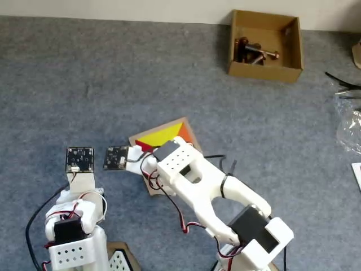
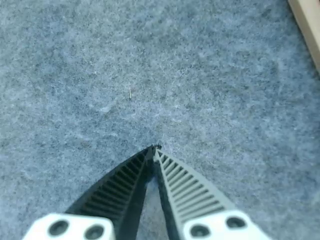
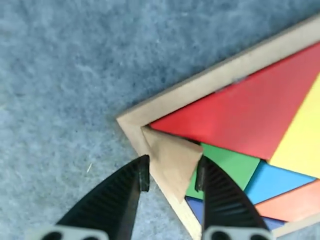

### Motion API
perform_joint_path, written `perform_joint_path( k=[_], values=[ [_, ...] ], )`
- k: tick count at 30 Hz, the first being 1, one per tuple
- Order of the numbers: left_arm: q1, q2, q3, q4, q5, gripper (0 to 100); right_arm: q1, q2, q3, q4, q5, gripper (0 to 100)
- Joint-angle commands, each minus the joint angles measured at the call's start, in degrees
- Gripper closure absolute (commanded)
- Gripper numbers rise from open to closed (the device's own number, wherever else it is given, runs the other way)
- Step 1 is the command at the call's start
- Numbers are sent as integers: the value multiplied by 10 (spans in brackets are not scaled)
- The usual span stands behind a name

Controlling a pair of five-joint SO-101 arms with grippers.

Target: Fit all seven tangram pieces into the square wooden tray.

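The square wooden tray [image 3: 210, 82] lies on the grey carpet, mostly under the right arm in the high view [image 1: 187, 125]. Inside it lie a red triangle [image 3: 245, 115], a yellow piece [image 3: 302, 140], a green piece [image 3: 225, 167], a blue piece [image 3: 280, 182] and an orange piece [image 3: 295, 202]. A tan triangle [image 3: 172, 157] rests tilted across the tray's corner, overlapping the rim. My right gripper [image 3: 171, 175] is open around this tan triangle, one finger at each side. My left gripper [image 2: 152, 150] is shut on nothing, hanging over bare carpet left of the tray.
A cardboard box [image 1: 265, 45] holding small metal parts stands at the back right. A clear plastic bag [image 1: 350, 127] and black cables [image 1: 341, 84] lie at the right edge. A strip of the tray's rim [image 2: 306, 22] shows in the left wrist view.
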Motion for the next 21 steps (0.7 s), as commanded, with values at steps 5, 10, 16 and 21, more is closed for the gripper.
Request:
perform_joint_path(
  k=[5, 10, 16, 21],
  values=[
    [-7, -3, 11, 3, 5, 995, 22, -175, 7, -3, -63, 865],
    [-7, -3, 11, 3, 5, 995, 76, -218, 61, -56, -66, 865],
    [-7, -3, 11, 3, 5, 995, 110, -219, 138, -175, -66, 865],
    [-7, -3, 11, 3, 5, 995, 118, -218, 185, -237, -66, 865]
  ],
)
